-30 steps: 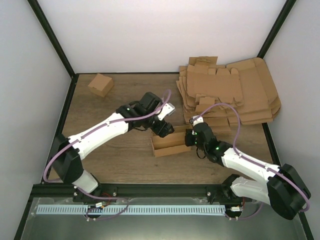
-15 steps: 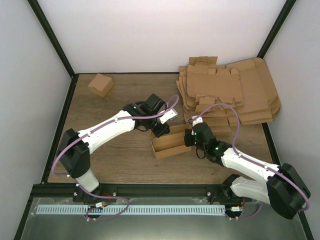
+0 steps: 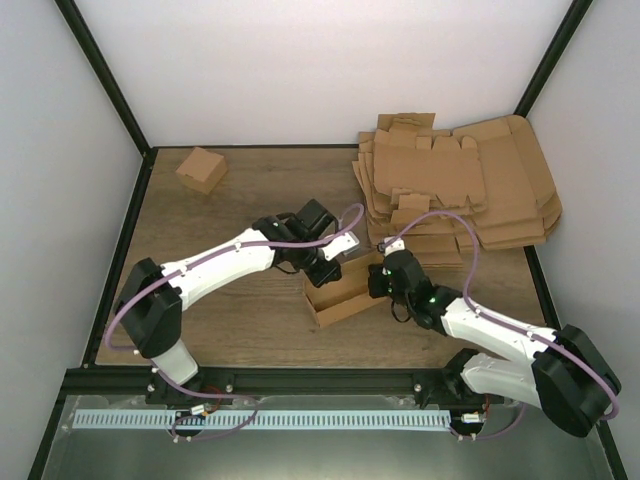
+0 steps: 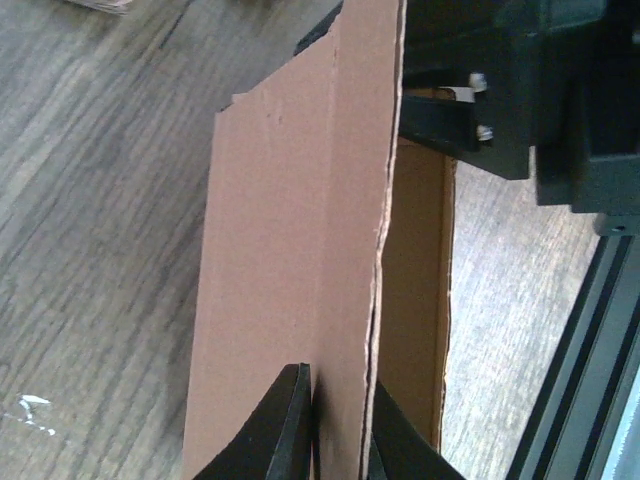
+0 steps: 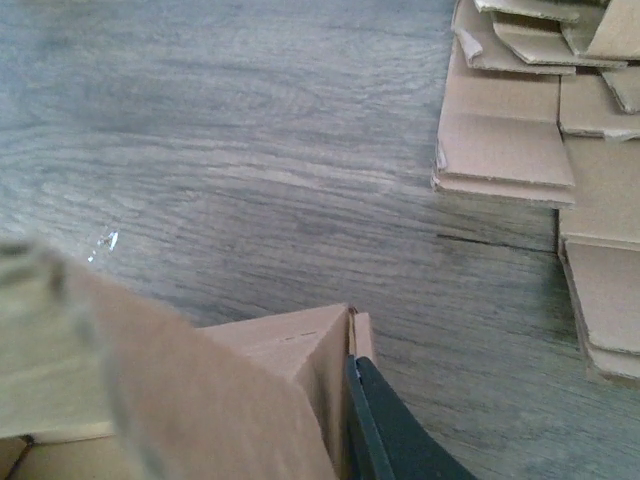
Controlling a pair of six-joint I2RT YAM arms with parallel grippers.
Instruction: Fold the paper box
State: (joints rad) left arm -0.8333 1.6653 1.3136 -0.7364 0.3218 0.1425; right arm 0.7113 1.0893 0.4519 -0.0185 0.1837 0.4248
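In the right wrist view the paper box (image 5: 200,400) blurs close up, hiding all but one finger (image 5: 385,430); the stacked cardboard blanks (image 5: 505,150) run off the right edge.

The paper box (image 3: 343,296) is a plain brown cardboard piece, partly folded into a long, narrow open tray with raised side walls. It lies on the wooden table (image 3: 240,335), a little right of the middle. Its long axis is slanted, so the right end sits farther back than the left end. The left wrist view shows one long wall standing up with a slightly ragged top edge, and the tray's inner floor is visible beside it. The right wrist view shows an end corner folded upright, with a thin tab at its edge.
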